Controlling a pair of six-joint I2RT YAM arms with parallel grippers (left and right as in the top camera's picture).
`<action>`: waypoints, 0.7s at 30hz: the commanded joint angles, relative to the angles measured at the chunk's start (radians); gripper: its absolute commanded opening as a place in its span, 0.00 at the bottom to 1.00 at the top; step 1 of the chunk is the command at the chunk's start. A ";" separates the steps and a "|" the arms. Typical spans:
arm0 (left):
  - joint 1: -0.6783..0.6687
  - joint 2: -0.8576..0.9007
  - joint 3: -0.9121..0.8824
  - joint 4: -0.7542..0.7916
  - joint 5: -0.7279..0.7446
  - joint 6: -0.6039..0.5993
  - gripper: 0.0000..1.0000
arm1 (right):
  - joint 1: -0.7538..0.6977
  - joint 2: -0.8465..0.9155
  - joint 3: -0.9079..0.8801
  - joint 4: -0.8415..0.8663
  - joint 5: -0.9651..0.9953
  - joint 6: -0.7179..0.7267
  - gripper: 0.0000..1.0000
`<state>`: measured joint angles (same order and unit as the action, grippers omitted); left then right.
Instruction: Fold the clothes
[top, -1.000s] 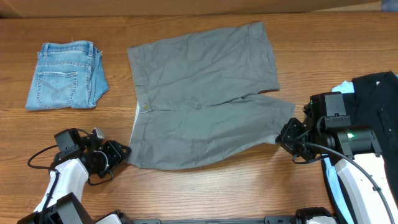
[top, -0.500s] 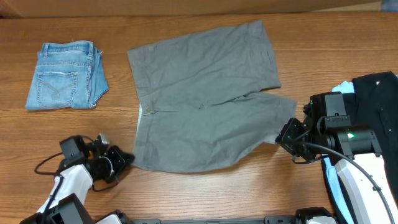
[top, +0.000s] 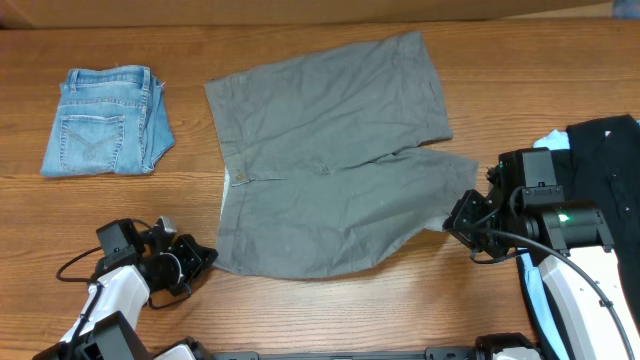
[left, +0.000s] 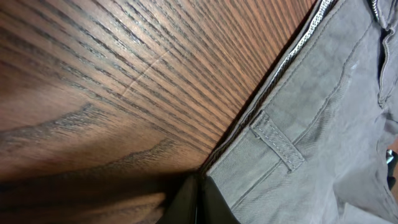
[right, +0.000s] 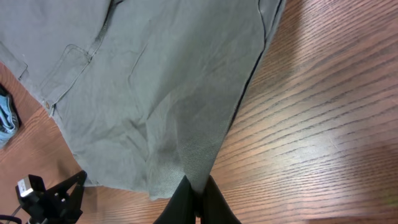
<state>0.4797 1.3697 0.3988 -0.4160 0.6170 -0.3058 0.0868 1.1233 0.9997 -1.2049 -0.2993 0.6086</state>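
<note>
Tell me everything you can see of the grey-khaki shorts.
The grey-khaki shorts look like woven cotton, lightly creased, lying partly on the wooden table with the near leg's hem held up above it, waistband toward the left, legs toward the right. A belt loop and pale inner waistband lining show at the band. The left gripper is shut on the near waistband corner; the right gripper is shut on the near leg's hem. Nothing else touches them.
</note>
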 joint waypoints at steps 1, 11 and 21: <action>-0.001 0.016 -0.006 -0.007 -0.013 -0.013 0.04 | 0.005 -0.003 0.023 0.002 0.008 -0.011 0.04; -0.001 0.015 0.254 -0.226 0.009 0.056 0.04 | 0.004 -0.004 0.037 0.005 0.050 -0.014 0.04; -0.001 0.014 0.541 -0.497 0.000 0.183 0.04 | 0.004 -0.004 0.163 -0.039 0.132 -0.015 0.04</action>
<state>0.4793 1.3853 0.8608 -0.8864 0.6170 -0.1925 0.0868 1.1233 1.0904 -1.2331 -0.2226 0.6018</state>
